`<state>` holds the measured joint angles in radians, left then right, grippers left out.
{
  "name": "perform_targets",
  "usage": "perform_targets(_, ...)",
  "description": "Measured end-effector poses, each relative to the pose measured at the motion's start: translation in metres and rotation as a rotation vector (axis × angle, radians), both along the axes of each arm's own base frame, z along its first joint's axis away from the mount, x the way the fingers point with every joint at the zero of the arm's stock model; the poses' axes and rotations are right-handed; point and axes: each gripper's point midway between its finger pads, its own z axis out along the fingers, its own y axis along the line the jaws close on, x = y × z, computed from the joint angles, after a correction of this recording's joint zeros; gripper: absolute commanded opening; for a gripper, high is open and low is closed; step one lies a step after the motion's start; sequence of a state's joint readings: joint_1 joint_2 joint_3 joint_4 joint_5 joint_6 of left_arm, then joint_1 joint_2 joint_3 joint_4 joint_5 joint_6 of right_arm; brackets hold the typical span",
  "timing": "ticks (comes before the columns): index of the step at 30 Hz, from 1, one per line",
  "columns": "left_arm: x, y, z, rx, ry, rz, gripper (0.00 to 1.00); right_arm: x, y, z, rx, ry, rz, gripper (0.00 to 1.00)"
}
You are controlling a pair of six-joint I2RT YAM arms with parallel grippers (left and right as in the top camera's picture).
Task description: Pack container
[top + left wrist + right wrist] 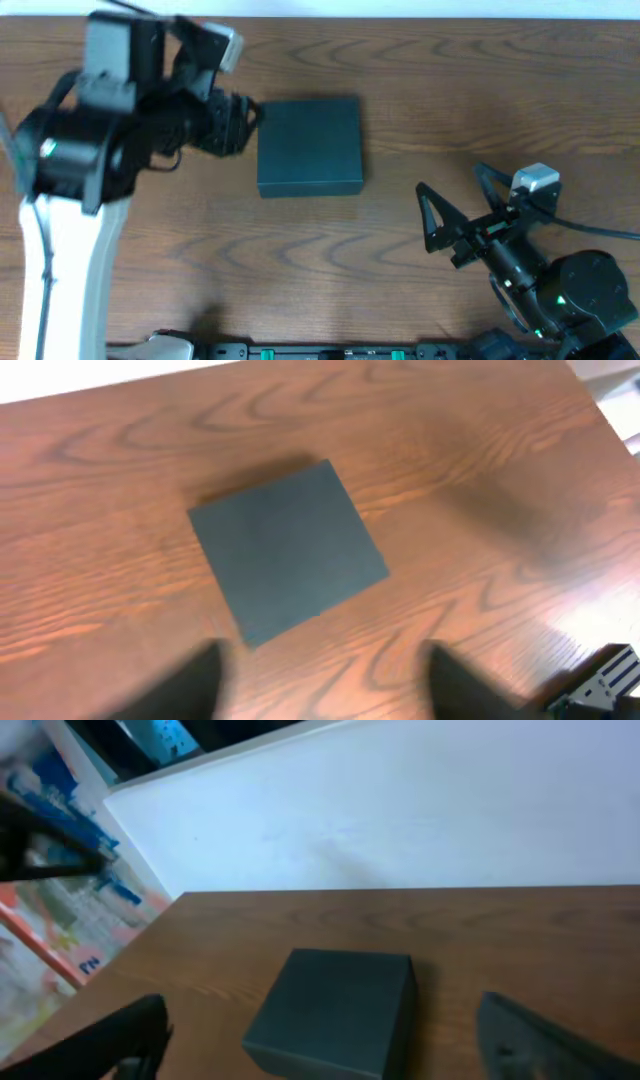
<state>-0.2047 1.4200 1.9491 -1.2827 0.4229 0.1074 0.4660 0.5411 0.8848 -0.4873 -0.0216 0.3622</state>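
Container closed, flat on the counter, near its middle. Left tool high above the counter, jaws wide apart, holding nothing. Right tool well apart at right, fully spread, also empty.

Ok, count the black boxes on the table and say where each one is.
1. The black box lies closed on the wooden table, near the middle of its far side. The left arm covers some tabletop from overhead, so another could be hidden.
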Motion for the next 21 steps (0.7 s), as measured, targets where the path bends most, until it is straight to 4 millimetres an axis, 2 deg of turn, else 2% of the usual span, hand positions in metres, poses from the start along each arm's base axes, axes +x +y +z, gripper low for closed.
perform_targets(4,-0.033,0.010,0.005,0.015,0.020,0.013,0.95,-0.005,-0.002,-0.027,-0.051,0.102,0.001,0.99)
perform_targets(6,-0.040,0.012,0.005,0.019,0.026,0.015,0.95,-0.009,-0.004,-0.044,-0.082,0.163,0.001,0.99)
perform_targets(13,-0.043,0.014,0.004,0.029,0.031,0.023,0.95,-0.039,-0.020,-0.109,-0.217,0.433,0.001,0.99)
perform_targets(16,-0.043,0.014,0.004,0.029,0.030,0.023,0.95,-0.053,-0.026,-0.128,-0.262,0.522,0.001,0.99)
perform_targets(21,-0.045,0.015,0.005,0.032,0.026,0.025,0.95,-0.069,-0.035,-0.147,-0.309,0.616,0.001,0.99)
